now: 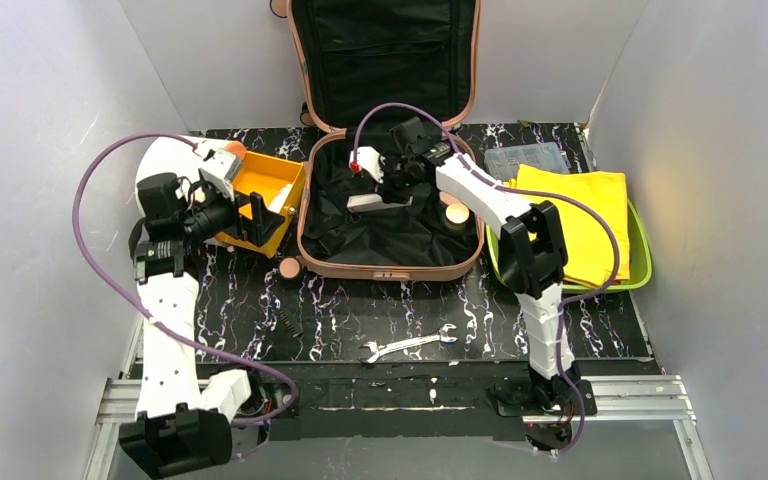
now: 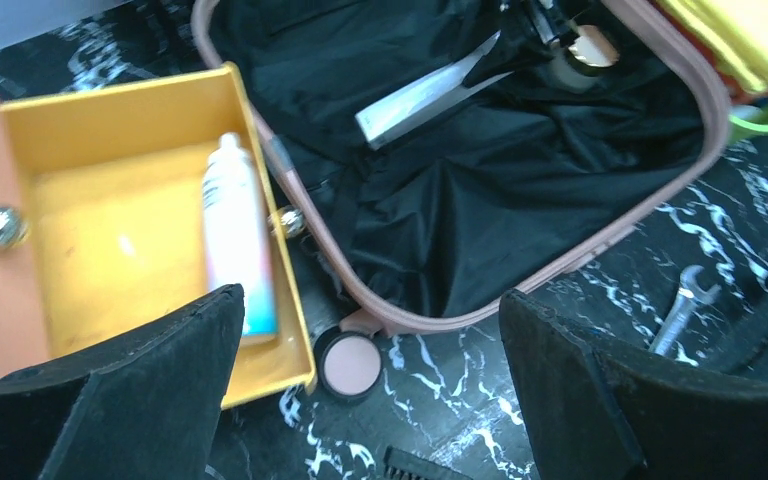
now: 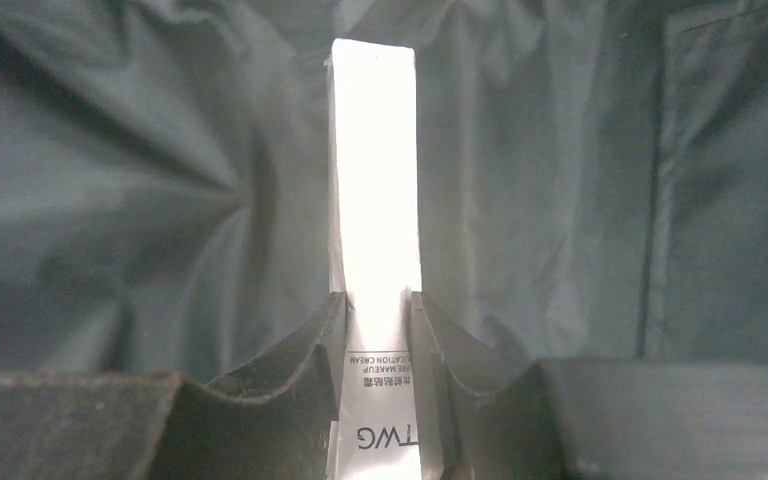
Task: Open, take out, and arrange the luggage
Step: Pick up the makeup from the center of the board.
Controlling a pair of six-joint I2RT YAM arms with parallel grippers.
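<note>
Inside the luggage (image 1: 390,271), the right gripper (image 3: 378,312) is pinching the narrow sides of a white carton (image 3: 375,150) (light, crushable, I judge) while the left gripper (image 2: 370,312) is gaping.

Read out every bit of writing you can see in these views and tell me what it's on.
"TWG": white box held in the right tool.
"REE MAKEUP": same box, start hidden by a finger.
"ICATION CREAM": same box, start hidden.
Chinese characters on that box: too small to read.
Print on the white bottle in the yellow bin: too blurred.
</note>
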